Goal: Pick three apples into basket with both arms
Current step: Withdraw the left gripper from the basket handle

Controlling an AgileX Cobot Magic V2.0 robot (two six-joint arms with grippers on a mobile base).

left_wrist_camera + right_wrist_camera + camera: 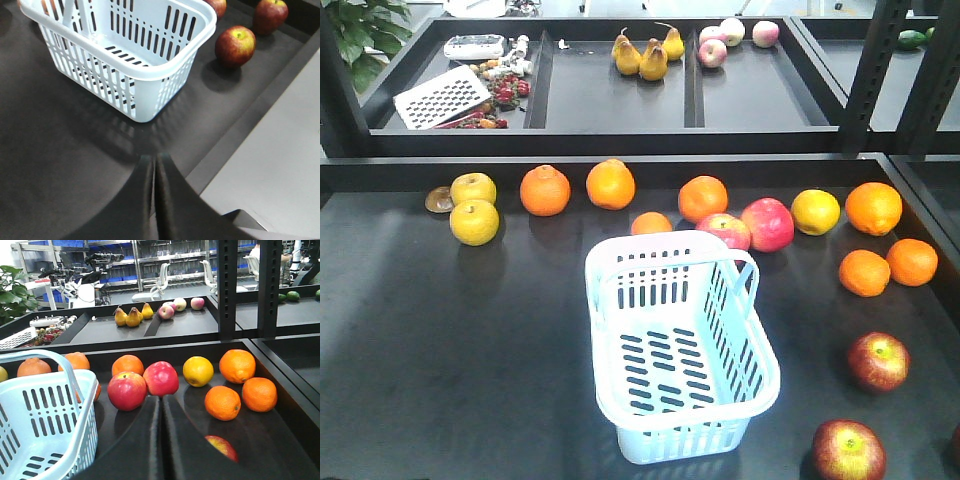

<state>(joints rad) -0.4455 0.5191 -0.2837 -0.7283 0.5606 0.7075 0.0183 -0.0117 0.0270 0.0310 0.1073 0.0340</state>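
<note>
Basket stands empty; picking not yet begun. Left tool and right tool are both clenched, grasping nothing. Next: open, reach the dark red apples near right.

**Black table with basket and fruit**

A matte black table carries a pale blue basket near its middle. Two dark red apples lie at front right. Along the back lie oranges, yellow fruit and two pink-red apples.
</note>
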